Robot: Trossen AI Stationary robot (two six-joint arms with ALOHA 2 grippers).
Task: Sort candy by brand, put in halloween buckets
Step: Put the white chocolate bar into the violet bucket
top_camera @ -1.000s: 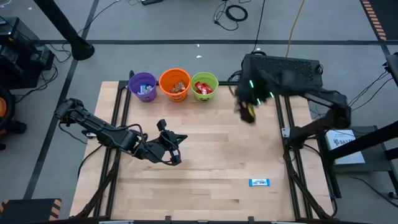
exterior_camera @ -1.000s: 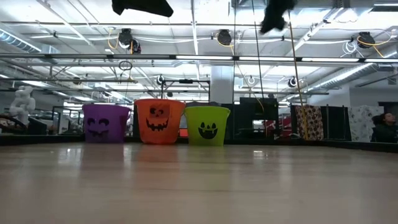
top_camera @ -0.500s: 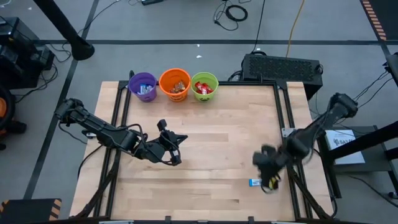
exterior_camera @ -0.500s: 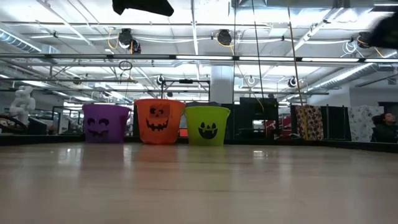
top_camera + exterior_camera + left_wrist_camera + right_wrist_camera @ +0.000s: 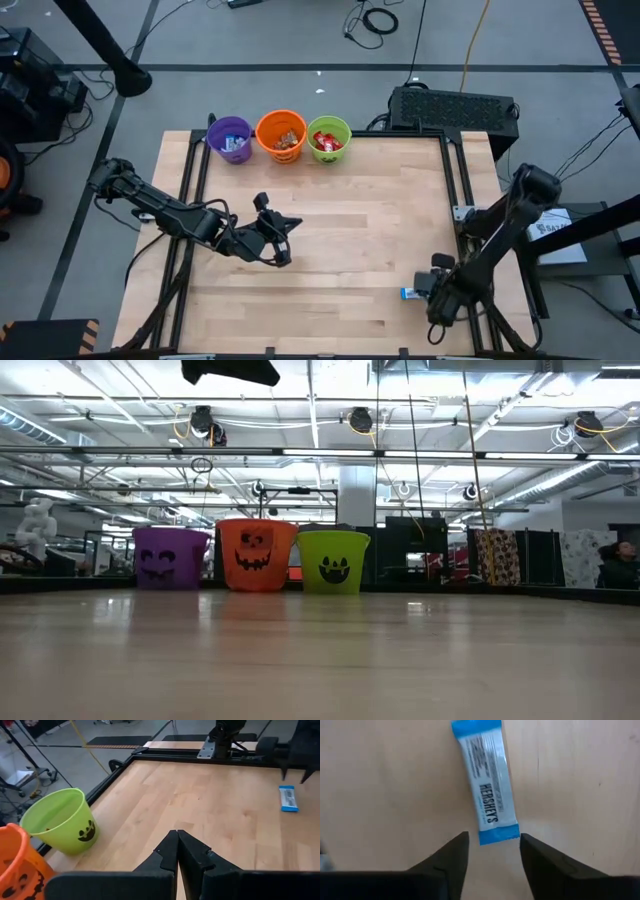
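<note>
Your right gripper (image 5: pixel 490 851) sits low over the blue candy bar (image 5: pixel 487 782) at table's near right, fingers spread w/ the bar's end between, not touching. Left gripper (image 5: pixel 177 851) pressed together, mid-left, empty. Purple bucket (image 5: pixel 230 139), orange bucket (image 5: pixel 280 135), green bucket (image 5: pixel 329 138) in a row at far edge, candy inside.
</note>
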